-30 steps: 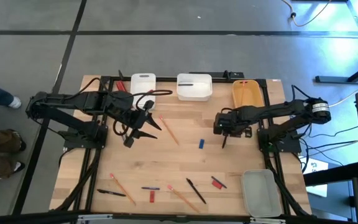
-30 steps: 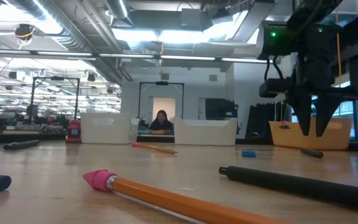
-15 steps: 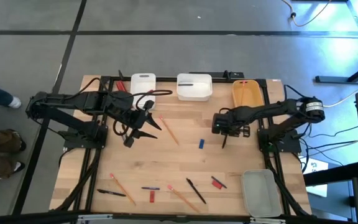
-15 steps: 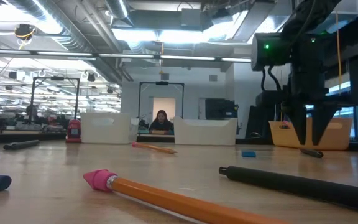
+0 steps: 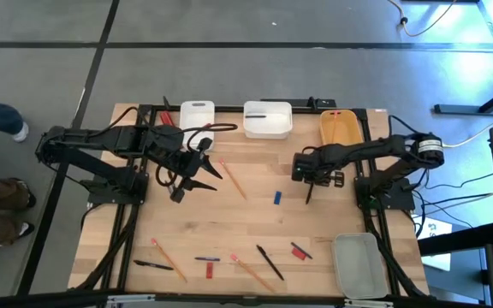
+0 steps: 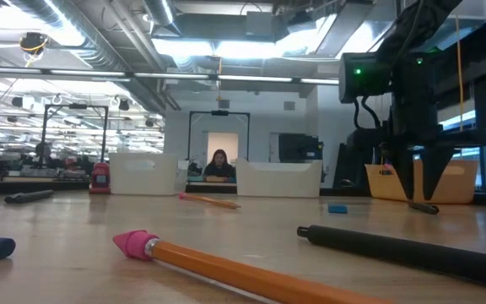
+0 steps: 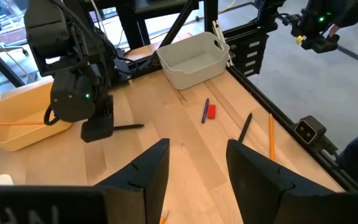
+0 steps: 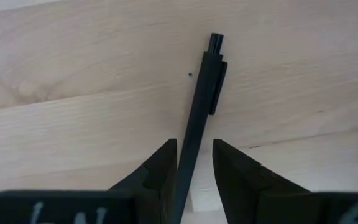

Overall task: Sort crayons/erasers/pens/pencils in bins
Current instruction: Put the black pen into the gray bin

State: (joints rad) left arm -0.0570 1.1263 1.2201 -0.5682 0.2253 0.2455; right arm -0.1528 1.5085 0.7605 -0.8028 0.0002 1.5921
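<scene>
Most pens and pencils lie loose on the table [image 5: 255, 224] — the right gripper [image 8: 193, 163], fingers apart, maybe straddles a black pen [image 8: 199, 106].

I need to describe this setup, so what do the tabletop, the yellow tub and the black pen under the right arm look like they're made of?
Tabletop: light wood with visible grain, matte.
Yellow tub: likely plastic, with smooth rounded walls.
Black pen: probably matte plastic, with a moulded clip.

Seated person [image 6: 218, 165] beyond the table [image 5: 255, 229]
</scene>
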